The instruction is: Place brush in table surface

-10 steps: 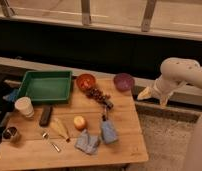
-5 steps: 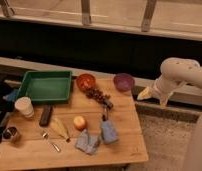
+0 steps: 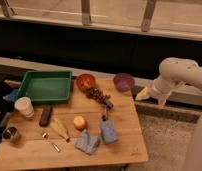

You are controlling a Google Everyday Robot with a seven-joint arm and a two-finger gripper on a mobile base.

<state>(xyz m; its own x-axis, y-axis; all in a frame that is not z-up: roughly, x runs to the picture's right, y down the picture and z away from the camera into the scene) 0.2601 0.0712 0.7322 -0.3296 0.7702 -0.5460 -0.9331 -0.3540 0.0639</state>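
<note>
The brush (image 3: 103, 114) is a slim dark stick lying on the table surface (image 3: 125, 114), just below the grapes (image 3: 96, 94) and above a blue cloth (image 3: 109, 132). An orange fruit (image 3: 80, 122) sits to its left. My gripper (image 3: 151, 97) hangs off the table's right edge, to the right of the purple bowl (image 3: 124, 81), well apart from the brush. Its pale fingers stand open with nothing between them. The white arm (image 3: 176, 75) bends in from the right.
A green tray (image 3: 44, 86) fills the back left, with an orange bowl (image 3: 86, 81) beside it. A white cup (image 3: 24, 106), black bar (image 3: 45, 115), straw whisk (image 3: 59, 127), spoon (image 3: 50, 141), metal cup (image 3: 10, 134) and second blue cloth (image 3: 87, 141) lie toward the front.
</note>
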